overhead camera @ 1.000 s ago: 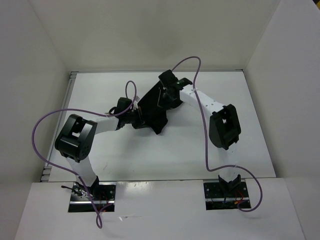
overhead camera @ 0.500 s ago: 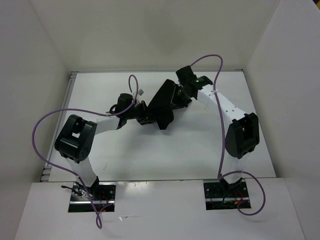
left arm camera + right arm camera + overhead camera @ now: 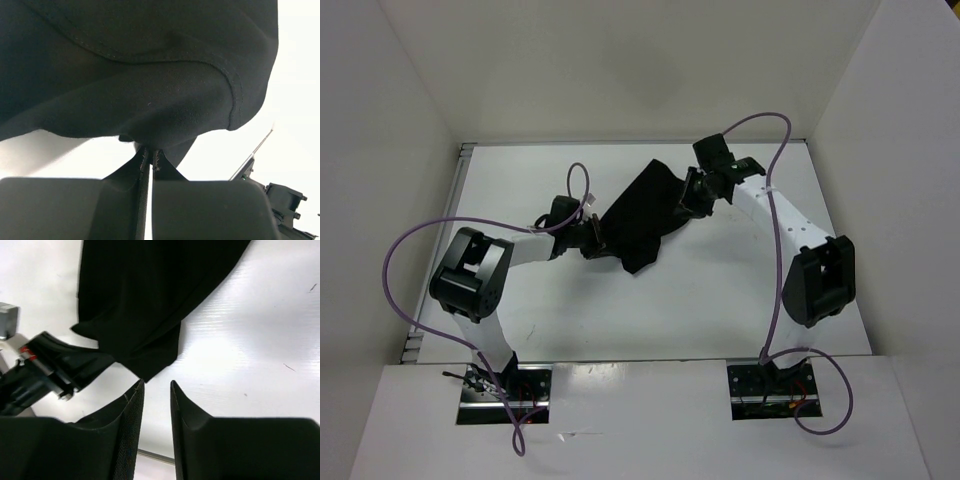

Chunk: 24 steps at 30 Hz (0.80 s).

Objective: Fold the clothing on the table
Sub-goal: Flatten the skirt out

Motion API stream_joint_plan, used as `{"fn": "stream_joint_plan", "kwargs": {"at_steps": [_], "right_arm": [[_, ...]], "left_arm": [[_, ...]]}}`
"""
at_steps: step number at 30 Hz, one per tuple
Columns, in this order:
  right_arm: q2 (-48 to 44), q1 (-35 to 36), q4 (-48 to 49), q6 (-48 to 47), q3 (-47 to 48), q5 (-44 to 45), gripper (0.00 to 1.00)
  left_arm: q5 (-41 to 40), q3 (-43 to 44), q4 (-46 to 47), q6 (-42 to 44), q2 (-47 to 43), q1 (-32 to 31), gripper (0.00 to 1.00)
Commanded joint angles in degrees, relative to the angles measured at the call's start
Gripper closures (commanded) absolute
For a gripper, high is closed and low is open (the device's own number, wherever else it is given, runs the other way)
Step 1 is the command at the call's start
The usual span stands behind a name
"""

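Observation:
The black clothing (image 3: 642, 212) lies bunched across the middle of the white table (image 3: 720, 290). At the garment's left edge, my left gripper (image 3: 594, 239) is shut on a fold of it. In the left wrist view the clothing (image 3: 140, 75) drapes over the closed left gripper (image 3: 148, 152). My right gripper (image 3: 694, 197) sits at the garment's right end with its jaws apart. From the right wrist, the right gripper (image 3: 156, 384) is open and holds nothing. There the clothing (image 3: 150, 295) lies just beyond its tips, on the table.
White walls (image 3: 400, 150) enclose the table on the left, back and right. Purple cables (image 3: 770, 140) loop above both arms. The left arm's black wrist (image 3: 45, 367) shows beside the cloth in the right wrist view. Bare tabletop (image 3: 250, 340) lies to the right of the garment.
The right gripper carried its end of the clothing to the right, then opened and let go. The cloth has dropped and spread. The left gripper keeps its hold.

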Motion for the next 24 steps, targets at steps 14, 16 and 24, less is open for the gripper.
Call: {"fn": "stream_joint_plan", "kwargs": {"at_steps": [14,16,24], "right_arm": [[13.49,11.93,11.06,2.39,-0.47,-7.69,0.61],[15.51,11.93,11.58,1.86,1.11,-8.22,0.61],[23.77,13.07,11.59,0.28,4.81,-9.35,0.61]], "left_arm": [[0.71,-0.13,0.22,1.76,1.26,-0.04,1.00],[0.71,-0.13,0.22,1.76,1.26,-0.04,1.00],[0.71,-0.13,0.22,1.76,1.26,-0.04,1.00]]}}
